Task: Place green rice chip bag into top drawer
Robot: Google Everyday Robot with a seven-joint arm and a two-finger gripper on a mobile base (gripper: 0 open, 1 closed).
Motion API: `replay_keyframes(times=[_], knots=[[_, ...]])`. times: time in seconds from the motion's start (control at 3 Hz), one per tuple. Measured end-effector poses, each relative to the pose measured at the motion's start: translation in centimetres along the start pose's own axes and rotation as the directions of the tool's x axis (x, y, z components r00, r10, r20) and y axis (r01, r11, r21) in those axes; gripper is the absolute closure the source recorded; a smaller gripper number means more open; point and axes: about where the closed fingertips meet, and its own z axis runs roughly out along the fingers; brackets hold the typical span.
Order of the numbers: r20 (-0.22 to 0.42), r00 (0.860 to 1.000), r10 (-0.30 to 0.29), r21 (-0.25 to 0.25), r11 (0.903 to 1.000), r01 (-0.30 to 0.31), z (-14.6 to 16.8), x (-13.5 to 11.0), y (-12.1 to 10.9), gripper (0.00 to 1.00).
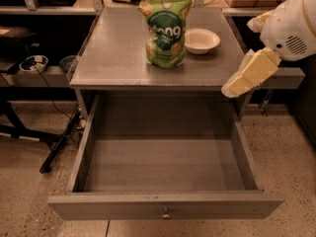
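The green rice chip bag [165, 31] stands upright on the grey tabletop [118, 58], toward the back middle, just left of a small white bowl [200, 40]. The top drawer [165, 206] is pulled fully open below the tabletop, with a small round knob [166, 214] on its front panel; its inside is bare. My gripper [232, 89] hangs from the white arm at the right, at the tabletop's front right corner, well apart from the bag. It holds nothing.
Shelves with cables and small round items stand at the left [34, 63]. A black stand leg [59, 142] lies on the speckled floor left of the drawer. Another grey surface [289, 75] sits behind my arm at the right.
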Motion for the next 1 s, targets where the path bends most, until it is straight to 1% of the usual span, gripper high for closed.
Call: replay_keyframes(times=[0.33,0.67,1.0], knots=[[0.038,0.998,-0.041,-0.018,0.999,0.042,2.7,-1.9,-1.0,0.0],[0.046,0.997,-0.064,0.005,0.9979,0.064,4.7,-3.2,-2.0,0.0],[0.024,0.997,-0.076,0.135,0.9883,0.072,6.6,-4.6,-3.5,0.0]])
